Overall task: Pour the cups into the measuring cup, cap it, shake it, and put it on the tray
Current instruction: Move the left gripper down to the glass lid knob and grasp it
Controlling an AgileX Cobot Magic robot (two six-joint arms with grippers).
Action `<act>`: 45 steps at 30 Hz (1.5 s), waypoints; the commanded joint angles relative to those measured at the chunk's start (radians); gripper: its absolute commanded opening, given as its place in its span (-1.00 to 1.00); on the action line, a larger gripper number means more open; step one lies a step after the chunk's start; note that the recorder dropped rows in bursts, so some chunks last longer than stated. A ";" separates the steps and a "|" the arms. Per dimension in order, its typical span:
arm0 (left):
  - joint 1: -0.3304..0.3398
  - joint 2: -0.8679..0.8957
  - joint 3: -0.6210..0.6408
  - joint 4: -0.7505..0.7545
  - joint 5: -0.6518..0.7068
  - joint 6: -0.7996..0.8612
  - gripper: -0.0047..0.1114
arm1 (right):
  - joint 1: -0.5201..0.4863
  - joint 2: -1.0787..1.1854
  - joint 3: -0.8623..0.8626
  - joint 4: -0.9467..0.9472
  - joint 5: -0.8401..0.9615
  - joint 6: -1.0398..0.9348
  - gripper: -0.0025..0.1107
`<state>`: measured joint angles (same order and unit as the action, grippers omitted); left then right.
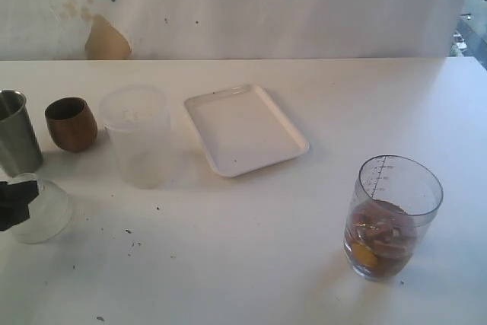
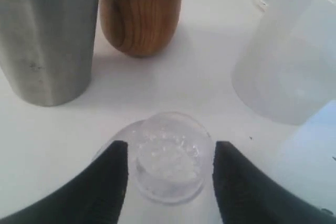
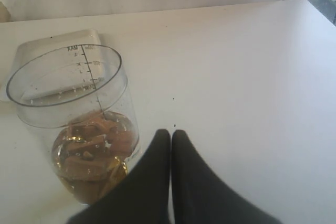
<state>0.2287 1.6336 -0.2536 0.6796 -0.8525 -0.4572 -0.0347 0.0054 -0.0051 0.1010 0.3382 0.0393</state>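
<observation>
Steel tumbler (image 1: pixel 17 133): left side cut off by the exterior picture's edge; top cut off in the left wrist view.
Clear domed lid (image 2: pixel 169 169): flanks hidden behind the left gripper (image 2: pixel 169 148); contact cannot be told.
Wooden cup (image 2: pixel 140 11): far rim cut off.
Frosted tub (image 2: pixel 289 61): blurred, top cut off.
Measuring cup (image 3: pixel 68 93): brown and yellow pieces inside, kind indistinct.

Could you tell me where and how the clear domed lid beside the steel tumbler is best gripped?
Grip the lid across its round sides, coming from the side: it sits low on the table, and the left gripper straddles it so.
</observation>
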 commanded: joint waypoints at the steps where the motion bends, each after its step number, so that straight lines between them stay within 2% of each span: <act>1: -0.004 0.001 -0.009 0.026 0.064 -0.072 -0.12 | 0.004 -0.005 0.005 -0.002 -0.002 0.000 -0.96; 5: -0.004 -0.013 -0.046 0.085 0.208 -0.205 -0.11 | 0.004 -0.005 0.005 -0.002 -0.002 0.000 -0.96; 12: -0.004 -0.086 -0.128 0.434 0.279 -0.511 -0.11 | 0.004 -0.005 0.005 -0.002 -0.002 0.000 -0.96; 16: -0.004 -0.134 -0.157 0.589 0.329 -0.671 0.09 | 0.004 -0.005 0.005 -0.002 -0.002 0.000 -0.96; 18: -0.004 -0.161 -0.168 0.687 0.344 -0.758 0.23 | 0.004 -0.005 0.005 -0.002 -0.002 0.000 -0.96; 24: -0.004 -0.235 -0.254 1.065 0.356 -1.137 0.24 | 0.004 -0.005 0.005 -0.002 -0.002 0.000 -0.96; 27: -0.009 -0.266 -0.320 1.065 0.298 -1.243 0.23 | 0.004 -0.005 0.005 -0.002 -0.002 0.000 -0.96; 30: -0.046 -0.266 -0.341 1.065 0.298 -1.253 0.23 | 0.004 -0.005 0.005 -0.002 -0.002 0.000 -0.96; 32: -0.077 -0.270 -0.341 1.065 0.373 -1.220 0.20 | 0.004 -0.005 0.005 -0.002 -0.002 0.000 -0.96; 33: -0.083 -0.278 -0.341 1.065 0.389 -1.197 0.14 | 0.004 -0.005 0.005 -0.002 -0.002 0.000 -0.96; 34: -0.083 -0.299 -0.341 1.065 0.437 -1.162 -0.05 | 0.004 -0.005 0.005 -0.002 -0.002 0.000 -0.96; 36: -0.083 -0.332 -0.341 1.065 0.504 -1.148 -0.23 | 0.004 -0.005 0.005 -0.002 -0.002 0.000 -0.96; 41: -0.083 -0.460 -0.375 1.065 0.647 -1.047 -0.27 | 0.004 -0.005 0.005 -0.002 -0.002 0.000 -0.96; 43: -0.083 -0.533 -0.380 1.065 0.884 -0.999 -0.42 | 0.004 -0.005 0.005 -0.002 -0.002 0.000 -0.96; 45: -0.083 -0.556 -0.386 1.065 1.023 -0.928 -0.42 | 0.004 -0.005 0.005 -0.002 -0.002 0.000 -0.96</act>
<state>0.1489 1.1124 -0.6264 1.7475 -0.0129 -1.4617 -0.0347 0.0054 -0.0051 0.1010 0.3382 0.0393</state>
